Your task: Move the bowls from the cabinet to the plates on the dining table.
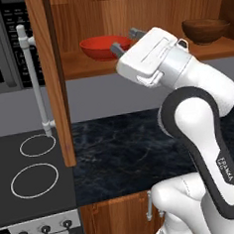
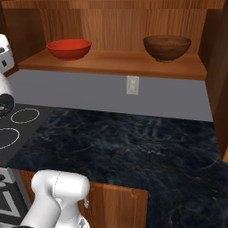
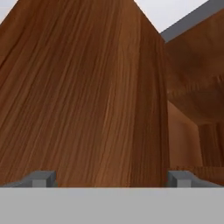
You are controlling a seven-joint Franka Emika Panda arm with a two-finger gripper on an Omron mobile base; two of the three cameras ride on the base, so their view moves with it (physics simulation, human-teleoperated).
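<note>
cabinet shelf ahead, hand raised, spread by red bowl

Even, soft rendered light, fairly bright, with no visible lamp. The red bowl carries a mild gloss and the brown bowl a dull sheen; faint shade lies under both on the shelf. The black tabletop stays dark, its veins faintly lit. Edges are slightly soft and pixelled. The hand view's wood grain looks smeared up close.
</note>
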